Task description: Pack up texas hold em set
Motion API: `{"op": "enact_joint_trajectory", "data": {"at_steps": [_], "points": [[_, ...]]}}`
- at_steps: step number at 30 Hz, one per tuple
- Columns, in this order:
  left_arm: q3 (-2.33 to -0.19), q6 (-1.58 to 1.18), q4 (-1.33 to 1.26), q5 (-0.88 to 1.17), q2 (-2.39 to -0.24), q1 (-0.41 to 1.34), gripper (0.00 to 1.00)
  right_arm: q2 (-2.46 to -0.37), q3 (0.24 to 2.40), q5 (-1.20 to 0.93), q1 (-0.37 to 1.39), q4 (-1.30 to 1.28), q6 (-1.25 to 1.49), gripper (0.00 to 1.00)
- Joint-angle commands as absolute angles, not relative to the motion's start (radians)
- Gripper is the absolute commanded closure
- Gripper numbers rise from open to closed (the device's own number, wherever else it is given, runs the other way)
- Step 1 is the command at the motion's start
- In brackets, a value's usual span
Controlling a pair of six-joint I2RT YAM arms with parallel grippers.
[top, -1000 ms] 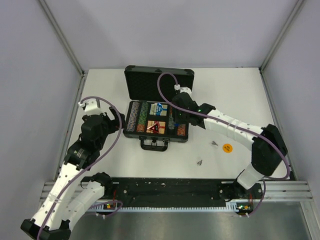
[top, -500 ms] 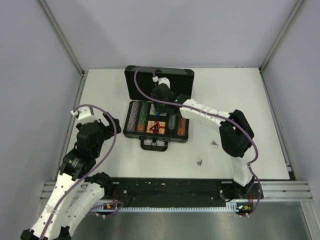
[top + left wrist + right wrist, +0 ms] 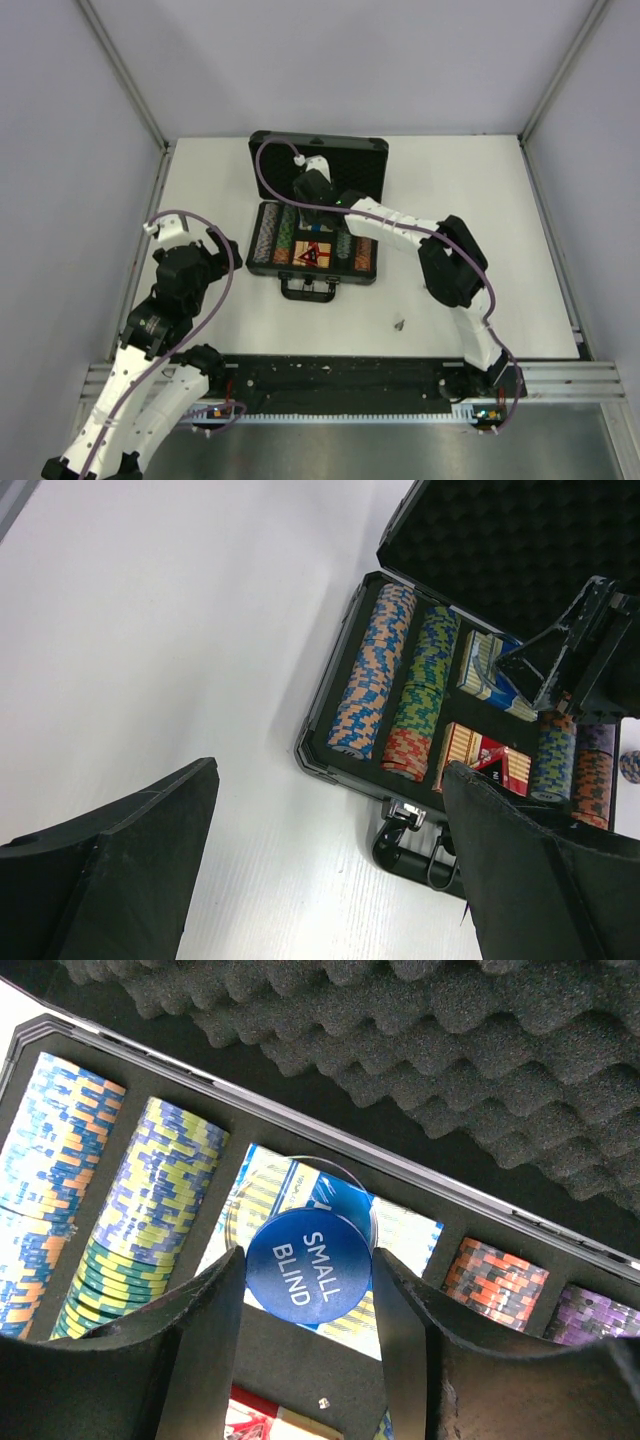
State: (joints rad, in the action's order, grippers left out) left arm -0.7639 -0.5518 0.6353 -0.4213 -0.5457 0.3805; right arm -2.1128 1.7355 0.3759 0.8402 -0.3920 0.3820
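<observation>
The black case (image 3: 262,268) lies open at the table's middle, foam lid (image 3: 318,165) up at the back. Its tray holds rows of multicoloured chips (image 3: 375,670), a blue card box (image 3: 400,1235), a red card box (image 3: 480,755) and a red triangle (image 3: 311,254). My right gripper (image 3: 308,1260) hangs over the blue card box, shut on a round blue button (image 3: 308,1278) marked SMALL BLIND. To the left of the case, above bare table, my left gripper (image 3: 330,775) stands wide open and holds nothing.
The case handle (image 3: 308,290) points toward the arms' bases. A small dark piece (image 3: 399,324) lies on the table right of the case. Grey walls and metal rails close in the table on three sides.
The right arm has swung from the case's right side to over its middle, carrying the button above the blue card box. The left arm has drawn back a little to the left.
</observation>
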Motion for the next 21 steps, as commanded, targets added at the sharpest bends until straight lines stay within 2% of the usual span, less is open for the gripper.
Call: {"op": "enact_joint_trajectory", "data": {"at_steps": [1, 5, 9, 14, 21], "points": [[-0.761, -0.554, 0.614, -0.445, -0.546, 0.377, 0.01, -2.129, 1.782, 0.419, 0.851, -0.353, 0.354, 0.49], [-0.767, -0.554, 0.615, -0.442, -0.548, 0.377, 0.01, -2.132, 1.786, 0.428, 0.854, -0.351, 0.353, 0.46], [-0.769, -0.552, 0.612, -0.436, -0.551, 0.379, 0.01, -2.126, 1.784, 0.439, 0.859, -0.339, 0.339, 0.35], [-0.775, -0.551, 0.614, -0.434, -0.552, 0.377, 0.01, -2.066, 1.784, 0.448, 0.859, -0.336, 0.336, 0.27], [-0.779, -0.548, 0.601, -0.420, -0.557, 0.379, 0.01, -1.913, 1.737, 0.437, 0.859, -0.425, 0.354, 0.24]]}}
